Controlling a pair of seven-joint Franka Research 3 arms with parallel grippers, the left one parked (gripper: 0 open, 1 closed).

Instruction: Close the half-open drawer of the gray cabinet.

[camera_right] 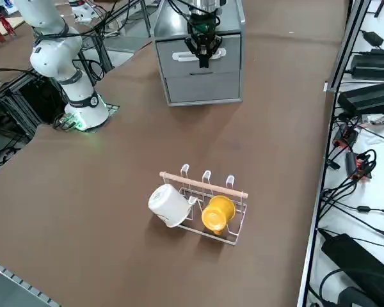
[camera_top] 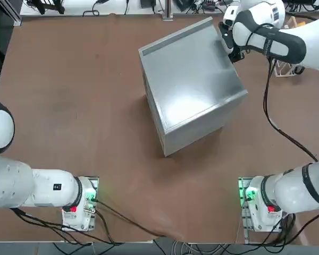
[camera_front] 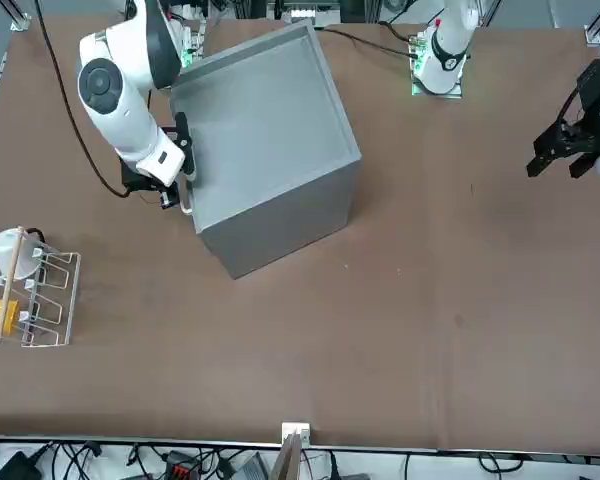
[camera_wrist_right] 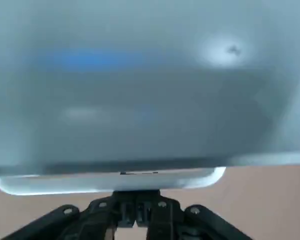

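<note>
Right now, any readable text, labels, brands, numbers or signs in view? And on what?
None legible.
Gray cabinet: no lettering visible on it.
White mug, yellow mug: none visible.
Right gripper, at the cabinet's white handle: none readable.

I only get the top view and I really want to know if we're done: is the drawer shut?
Observer: Looks shut. From the right side, the drawer sits about flush with the gray cabinet.

Operator: Cool! Where's the right gripper?

Observer: The right gripper is at the drawer's white handle, its fingers shut. I can't tell if they're touching it.

Operator: And what's in that wire rack?

Observer: The wire rack holds a white mug beside a yellow one.
</note>
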